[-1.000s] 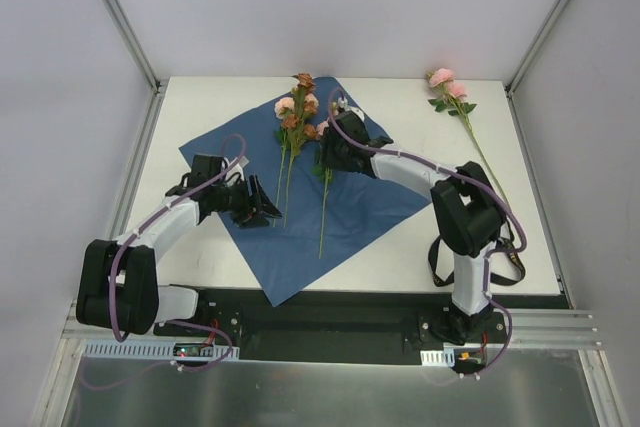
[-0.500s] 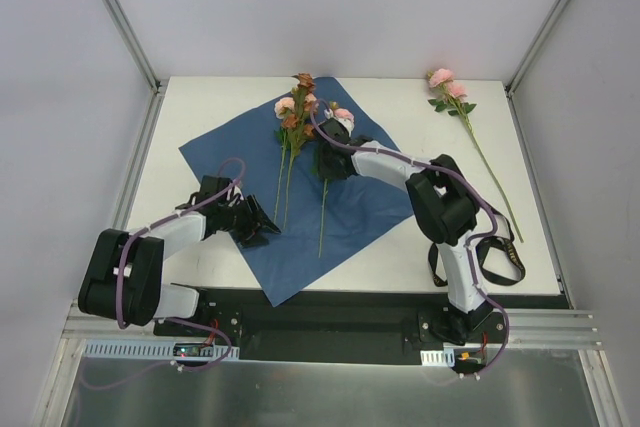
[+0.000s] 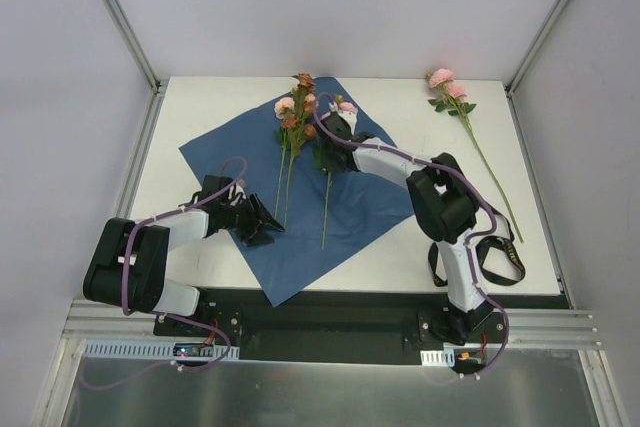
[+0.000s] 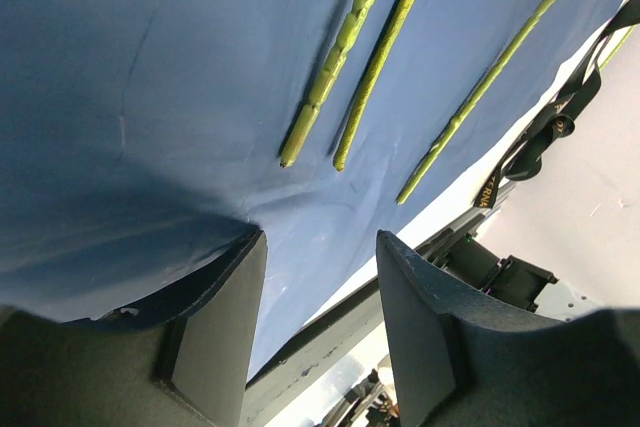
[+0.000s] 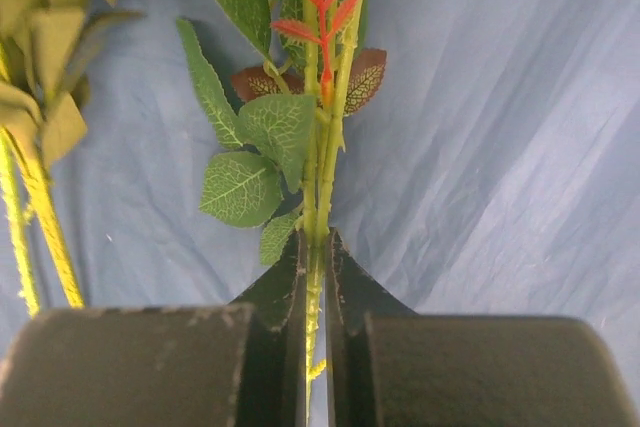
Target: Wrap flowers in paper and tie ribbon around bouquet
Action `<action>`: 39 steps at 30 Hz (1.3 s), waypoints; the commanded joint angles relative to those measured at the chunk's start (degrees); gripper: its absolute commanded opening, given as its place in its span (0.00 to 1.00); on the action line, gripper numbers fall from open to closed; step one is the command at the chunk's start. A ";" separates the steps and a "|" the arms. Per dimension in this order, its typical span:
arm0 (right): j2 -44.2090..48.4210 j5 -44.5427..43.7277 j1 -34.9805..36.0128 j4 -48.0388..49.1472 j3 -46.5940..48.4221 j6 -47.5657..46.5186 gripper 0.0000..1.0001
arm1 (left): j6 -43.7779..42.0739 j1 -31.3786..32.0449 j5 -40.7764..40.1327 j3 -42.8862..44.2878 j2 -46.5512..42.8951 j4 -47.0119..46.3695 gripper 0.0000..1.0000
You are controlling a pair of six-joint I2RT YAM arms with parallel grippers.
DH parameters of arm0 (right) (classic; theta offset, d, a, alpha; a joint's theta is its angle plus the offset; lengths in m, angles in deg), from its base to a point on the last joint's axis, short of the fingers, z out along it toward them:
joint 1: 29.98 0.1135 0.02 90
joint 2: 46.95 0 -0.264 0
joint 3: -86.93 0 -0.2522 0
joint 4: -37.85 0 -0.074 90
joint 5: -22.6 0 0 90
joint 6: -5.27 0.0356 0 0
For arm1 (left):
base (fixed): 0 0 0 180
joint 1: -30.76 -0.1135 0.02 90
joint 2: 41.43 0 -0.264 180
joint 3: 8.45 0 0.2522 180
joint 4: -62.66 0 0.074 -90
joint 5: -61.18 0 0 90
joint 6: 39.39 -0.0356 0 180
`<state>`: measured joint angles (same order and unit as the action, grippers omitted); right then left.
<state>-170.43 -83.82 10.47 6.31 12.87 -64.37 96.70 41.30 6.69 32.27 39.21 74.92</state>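
The paper (image 3: 300,197) lies flat on the table, dark blue face up. On it lie the flowers (image 3: 297,107), pink and orange blooms at the far corner and stems pointing toward me. My right gripper (image 3: 336,139) is shut on one flower's stem (image 5: 316,277), just below its leaves (image 5: 250,167). My left gripper (image 3: 264,223) is open low over the paper's near left part, with nothing between its fingers (image 4: 225,317). Three stem ends (image 4: 340,57) lie just ahead of it. The black ribbon (image 3: 495,252) lies looped beside the right arm's base.
A separate pink flower (image 3: 450,92) with a long stem lies on the bare table at the far right. Metal frame posts and white walls close in the table on three sides. The black base rail (image 3: 330,307) runs along the near edge.
My right gripper has closed on the flower stem and shifted slightly. My left gripper has moved a little toward the near edge, still over the paper, and its jaws have narrowed slightly.
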 commanded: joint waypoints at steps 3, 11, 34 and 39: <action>-0.35 1.13 -2.39 3.36 7.92 1.17 0.00 | -1.96 0.53 -4.04 -2.00 1.71 1.67 0.49; -5.80 4.29 -2.83 2.49 14.77 2.75 0.00 | -1.97 0.53 -3.43 -1.47 1.89 1.67 0.49; 8.41 7.55 -6.78 -4.89 9.00 -11.46 0.56 | -7.85 0.62 3.42 6.50 -17.09 7.19 0.78; 20.20 13.69 -21.05 -9.98 -0.50 -31.76 0.64 | -11.19 2.89 10.18 15.91 -15.09 9.23 0.81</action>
<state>-162.61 -74.49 1.94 0.65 15.76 -78.84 90.05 42.09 10.25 40.34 23.48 82.22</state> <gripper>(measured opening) 0.634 0.805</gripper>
